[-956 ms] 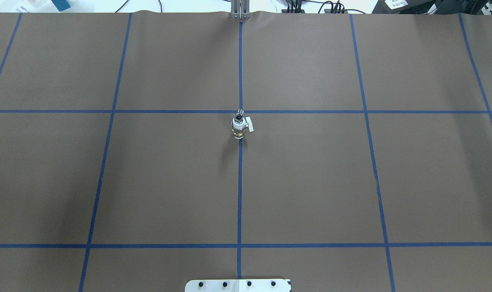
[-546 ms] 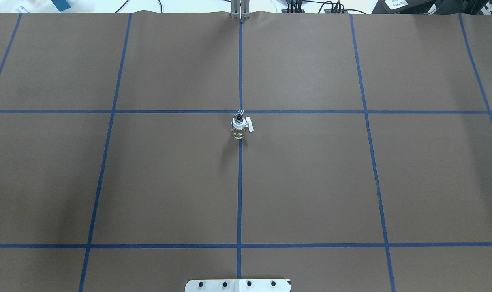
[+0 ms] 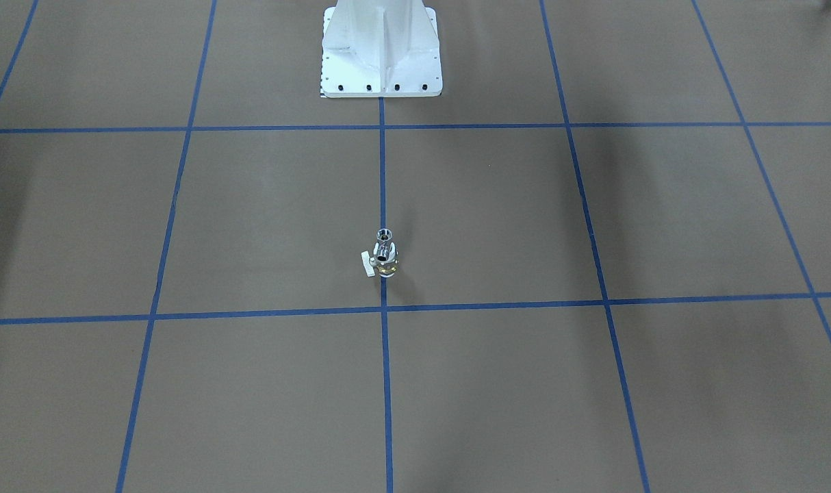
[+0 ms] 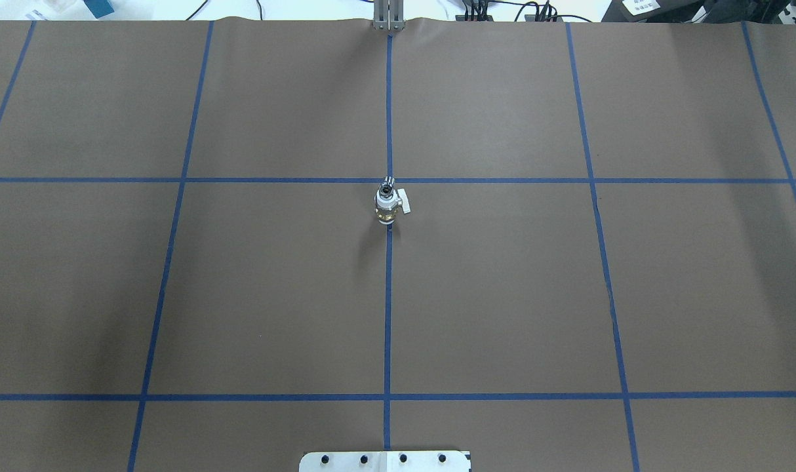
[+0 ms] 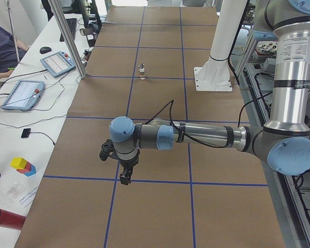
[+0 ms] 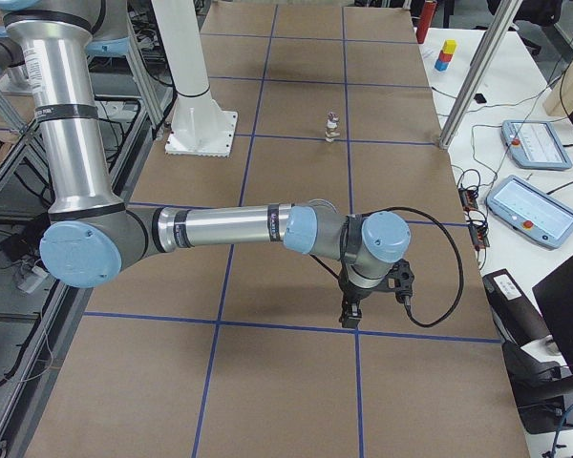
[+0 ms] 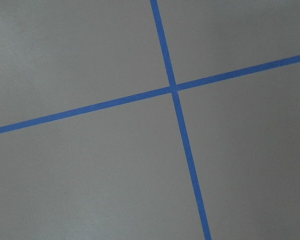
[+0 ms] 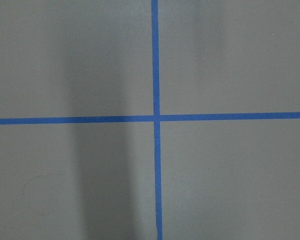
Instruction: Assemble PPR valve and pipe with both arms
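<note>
The PPR valve (image 4: 386, 208) stands upright at the middle of the brown table, with brass-silver body and white handle tab to one side. The pipe (image 4: 387, 191), a short silvery stub with a round mouth, sits on top of it. Both also show in the front view, valve (image 3: 387, 266) and pipe (image 3: 384, 236), and small in the side views (image 5: 141, 71) (image 6: 331, 126). My left gripper (image 5: 125, 177) points down over the table's left end, far from the valve. My right gripper (image 6: 348, 315) points down over the right end. I cannot tell if either is open. The wrist views show only paper and tape.
Blue tape lines (image 4: 388, 295) grid the brown paper. The white pedestal base (image 3: 381, 55) stands at the robot's side of the table. Operators' desks with tablets (image 5: 21, 94) (image 6: 530, 205), cables and aluminium posts (image 5: 67, 39) border the far edge.
</note>
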Robot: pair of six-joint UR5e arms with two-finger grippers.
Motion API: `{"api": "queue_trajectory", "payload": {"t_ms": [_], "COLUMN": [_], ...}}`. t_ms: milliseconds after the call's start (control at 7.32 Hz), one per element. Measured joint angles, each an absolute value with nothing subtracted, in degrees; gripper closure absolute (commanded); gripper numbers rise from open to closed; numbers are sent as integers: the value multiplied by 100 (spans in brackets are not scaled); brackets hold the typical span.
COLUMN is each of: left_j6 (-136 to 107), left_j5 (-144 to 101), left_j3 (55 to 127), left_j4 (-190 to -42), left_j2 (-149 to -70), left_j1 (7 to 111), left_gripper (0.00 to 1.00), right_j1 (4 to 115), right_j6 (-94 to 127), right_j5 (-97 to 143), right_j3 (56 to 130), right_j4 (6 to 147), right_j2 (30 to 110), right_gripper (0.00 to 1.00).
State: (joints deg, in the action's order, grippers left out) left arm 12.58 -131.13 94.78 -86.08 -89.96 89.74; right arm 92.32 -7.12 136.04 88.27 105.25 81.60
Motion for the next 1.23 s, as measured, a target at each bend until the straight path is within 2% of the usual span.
{"api": "queue_trajectory", "payload": {"t_ms": [410,1229], "left_j6": [1249,1254], "left_j5": [-12974,-12964], "left_j3": [9479,9475], "left_j4": [-8605,-8604], "left_j2": [-8995,-8992], "left_j1": [8974,8974], "left_gripper": [0,0], "right_j1": [9153,9150], "right_j6": [-693,-688], "right_j5": [13603,13605], "right_j3": [8649,8622], "right_j4": [10003,9941], "right_j2": [8260,8262], "right_gripper": [1,1]}}
